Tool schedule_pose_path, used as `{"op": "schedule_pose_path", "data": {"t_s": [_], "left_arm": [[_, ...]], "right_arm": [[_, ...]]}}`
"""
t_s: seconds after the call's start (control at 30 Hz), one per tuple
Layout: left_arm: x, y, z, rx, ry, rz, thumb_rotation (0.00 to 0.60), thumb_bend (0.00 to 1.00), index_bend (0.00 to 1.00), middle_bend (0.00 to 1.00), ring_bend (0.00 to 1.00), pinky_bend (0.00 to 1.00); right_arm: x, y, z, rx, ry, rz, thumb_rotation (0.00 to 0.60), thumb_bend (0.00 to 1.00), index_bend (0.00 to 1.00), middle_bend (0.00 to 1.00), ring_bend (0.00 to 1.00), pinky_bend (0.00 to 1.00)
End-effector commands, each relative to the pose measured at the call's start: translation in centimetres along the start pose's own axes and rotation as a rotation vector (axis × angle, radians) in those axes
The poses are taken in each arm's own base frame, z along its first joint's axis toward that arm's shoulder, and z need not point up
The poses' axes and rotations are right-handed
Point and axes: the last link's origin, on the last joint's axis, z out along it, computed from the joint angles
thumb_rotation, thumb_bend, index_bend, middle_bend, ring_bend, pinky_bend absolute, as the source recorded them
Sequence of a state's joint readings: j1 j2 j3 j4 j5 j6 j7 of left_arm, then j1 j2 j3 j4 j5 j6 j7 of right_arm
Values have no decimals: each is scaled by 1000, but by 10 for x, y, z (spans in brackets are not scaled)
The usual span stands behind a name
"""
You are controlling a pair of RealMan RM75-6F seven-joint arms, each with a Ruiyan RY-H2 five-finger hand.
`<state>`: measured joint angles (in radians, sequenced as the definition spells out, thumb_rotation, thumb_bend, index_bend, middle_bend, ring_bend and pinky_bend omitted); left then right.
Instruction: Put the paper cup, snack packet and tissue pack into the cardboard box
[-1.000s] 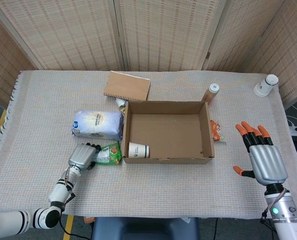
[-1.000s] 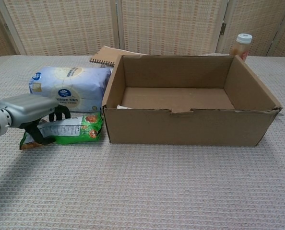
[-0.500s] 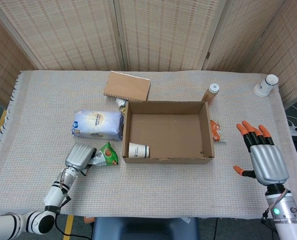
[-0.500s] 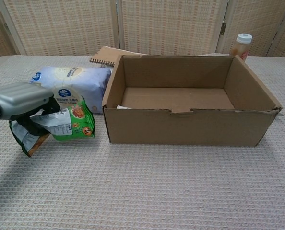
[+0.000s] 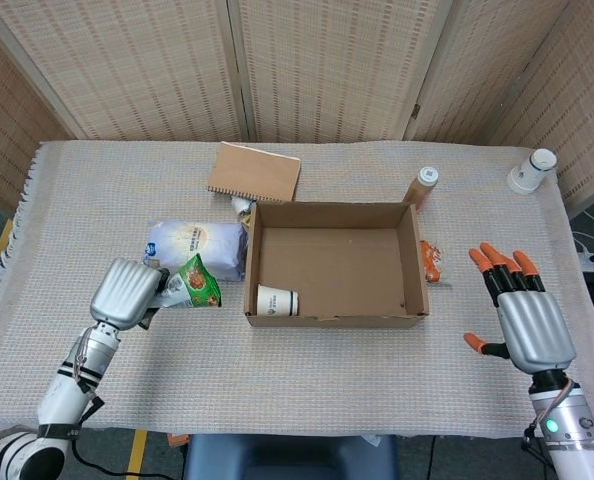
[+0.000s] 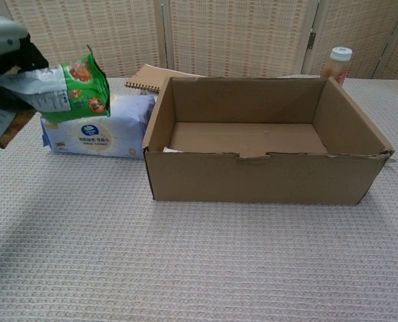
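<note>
Left hand [image 5: 125,293] is clamped on the snack packet [image 5: 192,284] and has lifted it clear of the table [image 5: 307,380]. A second ago the packet lay flat just left of the cardboard box [image 5: 333,318]; now it hangs in the air, tilted, over the near edge of the tissue pack [image 5: 195,246]. So the pick worked, and what's left is probably carrying it right over the box's left wall and letting go. Tissue pack is untouched, left of the box and nearly against it. Paper cup [image 5: 277,300] is already inside, on its side in the near left corner. Right hand [image 5: 522,315] hasn't moved: fingers spread, holding nothing, well right of the box.
</note>
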<state>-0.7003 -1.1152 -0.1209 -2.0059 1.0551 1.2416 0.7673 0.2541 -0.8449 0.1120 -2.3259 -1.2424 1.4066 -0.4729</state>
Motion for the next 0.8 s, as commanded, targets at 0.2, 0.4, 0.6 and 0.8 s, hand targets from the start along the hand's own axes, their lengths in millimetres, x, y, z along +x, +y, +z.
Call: {"op": "schedule_pose_path", "data": {"t_s": [0.2,0.4,0.6,0.8], "left_arm": [[58,58,43,-124,202,-13,600,475,837,996,848,961],[56,107,77,-128,231,-182,600,476,836,996,848,961],[46,137,96,-101,207,-251,600,482,836,997,848,961],[21,177,118,-53,183,-247,600,486,836,997,848,961]], "right_arm": [[4,0,-1,-5,14,6,600,74,42,0,0,0],[8,2,-2,-5,29,14,600,74,42,0,0,0],[9,3,-2,-9,37,16,600,74,43,0,0,0],[10,5,-2,-17,40,17,600,74,43,0,0,0]]}}
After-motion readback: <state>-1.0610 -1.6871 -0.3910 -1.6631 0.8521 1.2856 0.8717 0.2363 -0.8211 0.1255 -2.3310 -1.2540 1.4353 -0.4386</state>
